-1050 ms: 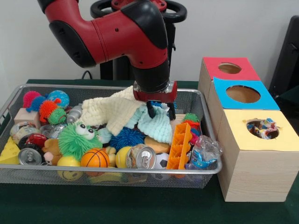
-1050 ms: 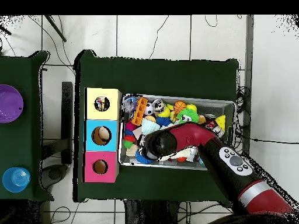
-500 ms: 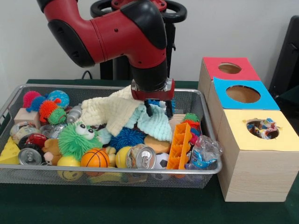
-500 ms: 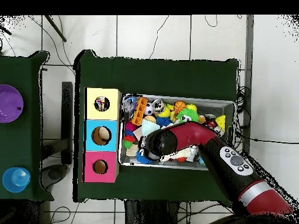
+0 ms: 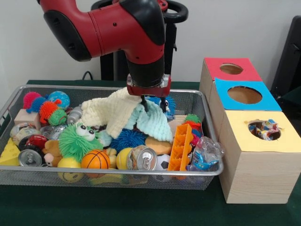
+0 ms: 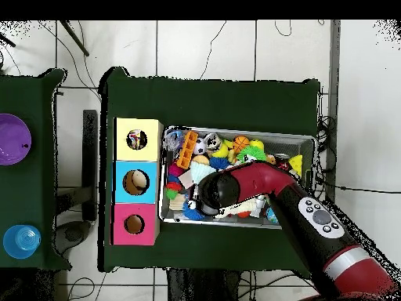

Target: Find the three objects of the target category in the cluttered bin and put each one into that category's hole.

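My gripper (image 5: 152, 104) hangs over the back middle of the wire bin (image 5: 117, 172), open at the top edge of a light blue-green knitted cloth (image 5: 153, 123) that lies over the toys. A cream knitted cloth (image 5: 113, 109) lies beside it, partly under the gripper. At the right stand three wooden boxes, each with a round hole: red top (image 5: 231, 69), blue top (image 5: 244, 95), and yellow top (image 5: 263, 129) with crumpled wrappers inside. In the overhead view the arm (image 6: 243, 186) partly hides the gripper and the cloths.
The bin is packed with spiky rubber balls, a green googly-eyed ball (image 5: 77, 140), a small basketball (image 5: 95, 159), drink cans (image 5: 142, 158), an orange plastic grid piece (image 5: 180, 147), a crumpled bottle (image 5: 205, 153) and a yellow cheese wedge (image 5: 9, 153). Overhead, the boxes (image 6: 137, 182) sit left of the bin (image 6: 235, 131).
The gripper has risen and shifted slightly left, and the blue-green cloth still lies over the toys.
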Robot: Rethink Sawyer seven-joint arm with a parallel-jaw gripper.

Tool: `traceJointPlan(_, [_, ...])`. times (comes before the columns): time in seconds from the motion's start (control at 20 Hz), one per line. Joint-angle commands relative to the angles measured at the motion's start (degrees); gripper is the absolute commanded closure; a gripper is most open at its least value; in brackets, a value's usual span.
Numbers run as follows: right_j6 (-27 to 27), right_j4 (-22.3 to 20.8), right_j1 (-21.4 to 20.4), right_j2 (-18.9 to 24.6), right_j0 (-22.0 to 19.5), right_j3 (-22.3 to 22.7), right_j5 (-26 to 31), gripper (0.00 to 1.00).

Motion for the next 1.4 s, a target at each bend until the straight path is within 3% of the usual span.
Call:
traceJointPlan(0.05, [-15.61,-1.54,-1.00,-2.32,0.02,-3.39,7.61,1.00])
traceJointPlan(0.35, [-16.65,-2.81,0.84,-0.75,-0.09,-4.95,4.51,1.00])
traceJointPlan(0.45, [-18.72,-2.60,1.39,-0.72,-0.09,-5.39,6.66,1.00])
traceJointPlan(0.8, [-15.77,-2.12,-3.58,-1.29,-0.40,-3.18,6.58,1.00])
traceJointPlan(0.95, [-8.01,-5.05,-9.60,-3.52,1.11,-3.76,1.25,1.00])
traceJointPlan(1.1, [9.20,-14.66,-16.70,-10.35,6.85,-6.34,-8.80,1.00])
traceJointPlan(1.25, [23.55,-22.90,-19.31,-17.30,13.00,-9.40,-13.59,1.00])
traceJointPlan(1.4, [32.44,-26.64,-19.78,-23.19,17.94,-11.44,-15.22,1.00])
